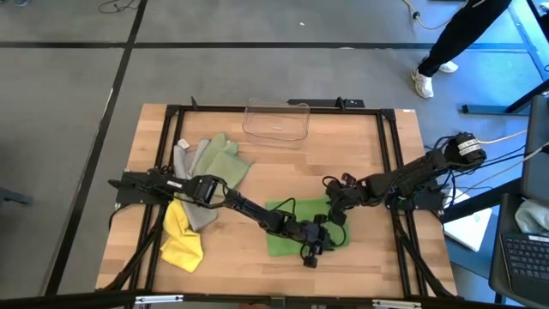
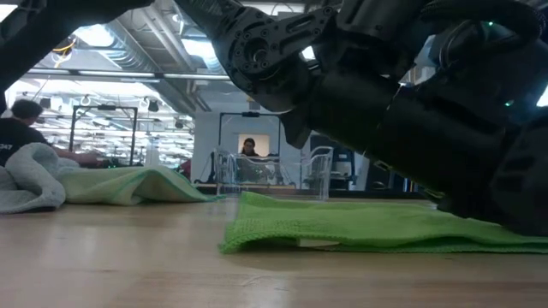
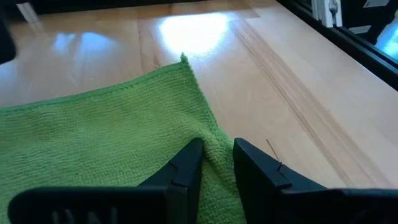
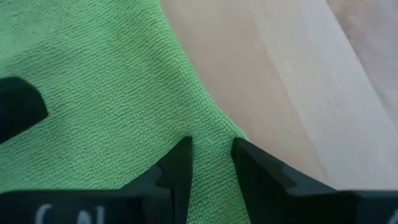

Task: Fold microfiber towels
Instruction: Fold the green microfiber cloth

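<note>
Flat on the table, bright green towel, edge pinched by left tool and right tool

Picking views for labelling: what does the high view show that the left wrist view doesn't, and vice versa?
High only: yellow towel, pale sage towel and grey towel piled at the table's left, clear bin at the far edge, right gripper at the bright green towel's far right side.
Left wrist only: left gripper pinching that towel's edge up close, plus a free corner.
Both: bright green towel on the wooden table.
</note>
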Robot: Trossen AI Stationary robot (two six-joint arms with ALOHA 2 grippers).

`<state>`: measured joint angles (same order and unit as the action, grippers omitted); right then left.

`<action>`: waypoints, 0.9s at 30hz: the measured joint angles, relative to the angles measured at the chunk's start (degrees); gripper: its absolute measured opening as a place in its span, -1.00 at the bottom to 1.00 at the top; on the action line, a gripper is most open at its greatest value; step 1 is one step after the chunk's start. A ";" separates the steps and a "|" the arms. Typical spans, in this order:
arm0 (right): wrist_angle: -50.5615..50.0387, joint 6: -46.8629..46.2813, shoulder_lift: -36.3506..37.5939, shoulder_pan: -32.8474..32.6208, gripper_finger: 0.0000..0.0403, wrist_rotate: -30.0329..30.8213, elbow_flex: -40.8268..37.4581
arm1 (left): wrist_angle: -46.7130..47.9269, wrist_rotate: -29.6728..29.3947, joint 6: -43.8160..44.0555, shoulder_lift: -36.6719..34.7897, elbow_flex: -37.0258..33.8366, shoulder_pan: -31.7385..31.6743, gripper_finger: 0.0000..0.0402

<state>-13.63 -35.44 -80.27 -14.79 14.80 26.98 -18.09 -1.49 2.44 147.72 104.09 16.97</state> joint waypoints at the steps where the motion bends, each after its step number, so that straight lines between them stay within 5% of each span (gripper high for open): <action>1: 0.04 0.16 -0.04 0.09 -0.39 0.22 0.00 | -0.06 0.16 0.02 0.00 0.00 0.00 -0.59; 27: -13.18 2.70 3.91 -1.37 -0.39 0.82 9.57 | 3.27 -2.51 -4.59 -2.36 1.66 -0.66 -0.59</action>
<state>-26.81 -32.74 -76.35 -16.16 15.61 36.55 -14.82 -4.00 -2.15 145.36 105.75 16.31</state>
